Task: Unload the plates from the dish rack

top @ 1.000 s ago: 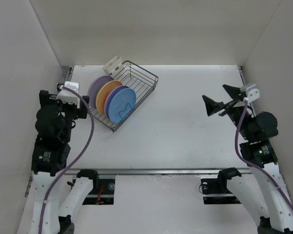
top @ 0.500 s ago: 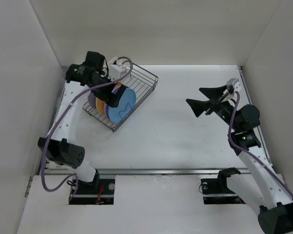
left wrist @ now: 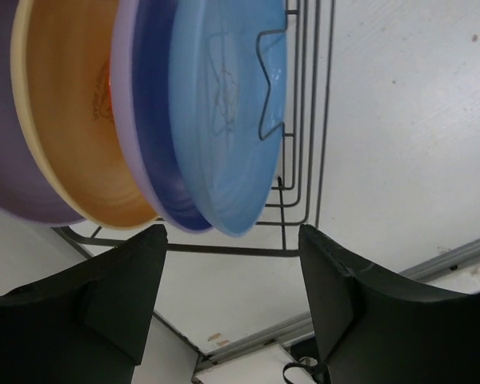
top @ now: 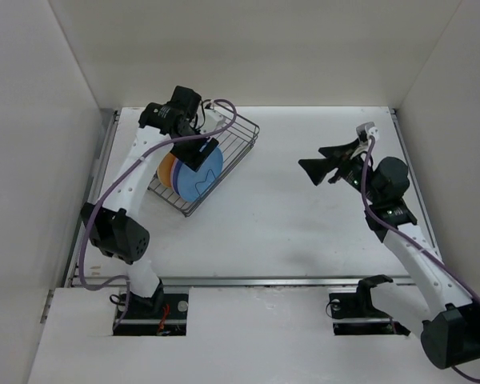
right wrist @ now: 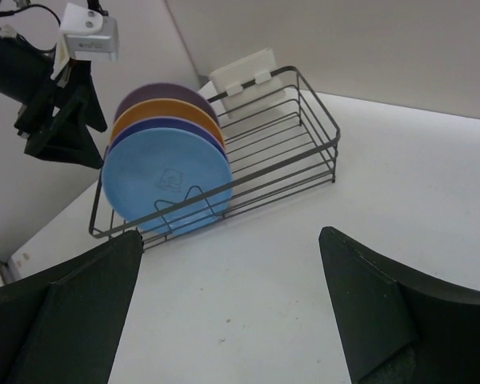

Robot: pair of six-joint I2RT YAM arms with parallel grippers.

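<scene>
The dish rack (top: pixel 234 138) stands at the back left, with plates upright on edge in its near end. From front to back they are a blue plate (right wrist: pixel 166 180), a lavender plate (left wrist: pixel 144 152), a tan-yellow plate (right wrist: pixel 166 109) and a purple plate (right wrist: pixel 152 91). A red-orange sliver (left wrist: pixel 110 90) shows between the plates. My left gripper (top: pixel 196 154) is open and empty, hovering just above the plates' rims; it also shows in the left wrist view (left wrist: pixel 232 296). My right gripper (top: pixel 324 160) is open and empty, well right of the rack, facing it.
A white cutlery holder (right wrist: pixel 244 76) hangs on the rack's far corner. White walls enclose the table on the left, back and right. A metal rail (left wrist: pixel 456 260) runs along the table's left edge near the rack.
My left arm swung from the table's left edge up and over the rack, ending above the plates. My right gripper moved left toward the middle. The plates have not moved.
</scene>
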